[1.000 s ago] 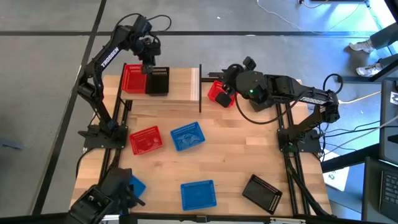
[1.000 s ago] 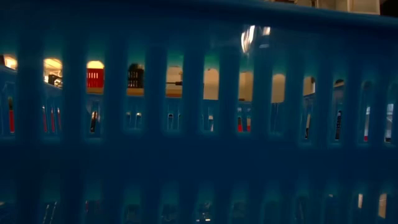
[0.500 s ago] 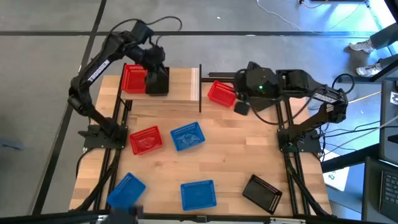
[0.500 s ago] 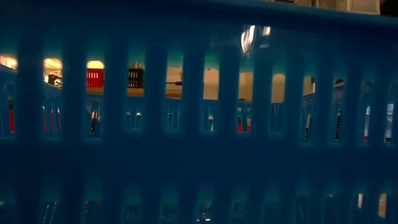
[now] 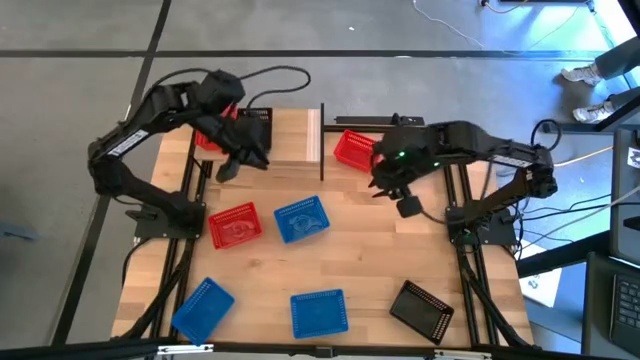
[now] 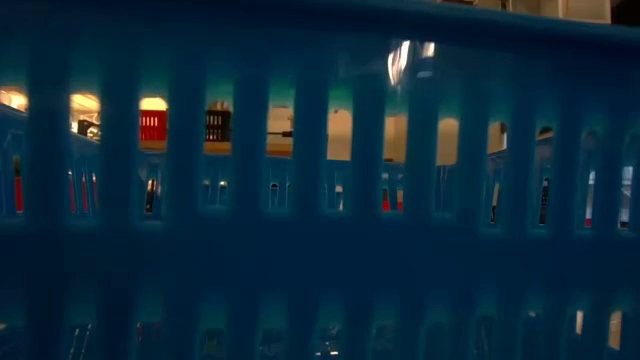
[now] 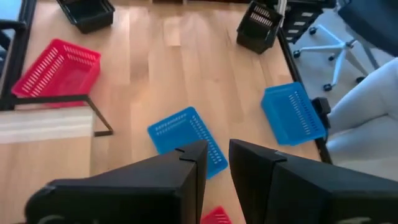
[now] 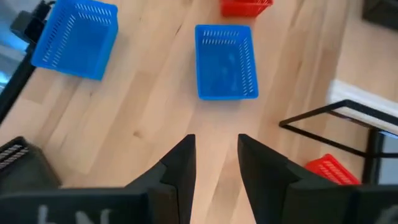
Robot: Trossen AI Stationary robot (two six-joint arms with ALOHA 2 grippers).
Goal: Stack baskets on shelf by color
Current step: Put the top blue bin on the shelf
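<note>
In the high view my left gripper (image 5: 226, 170) hangs open over the shelf's (image 5: 295, 135) near edge, just near of a red basket (image 5: 207, 140) and a black basket (image 5: 260, 120) that stand side by side on it. Both are partly hidden by the arm. My right gripper (image 5: 406, 206) is open over bare table, near and right of a red basket (image 5: 352, 148) that stands beside the shelf's right end. Both wrist views show empty fingers: left gripper (image 7: 215, 163), right gripper (image 8: 216, 158).
On the tabletop lie a red basket (image 5: 233, 225), a blue one (image 5: 302, 218) beside it, two blue ones (image 5: 203, 305) (image 5: 320, 312) at the near edge and a black one (image 5: 422, 308) near right. A blue basket wall (image 6: 320, 250) fills the low view.
My left gripper has drawn back from over the black basket on the shelf toward the near edge and risen. My right gripper has left the red basket beside the shelf and swung toward the near right. Both baskets stay where they were.
</note>
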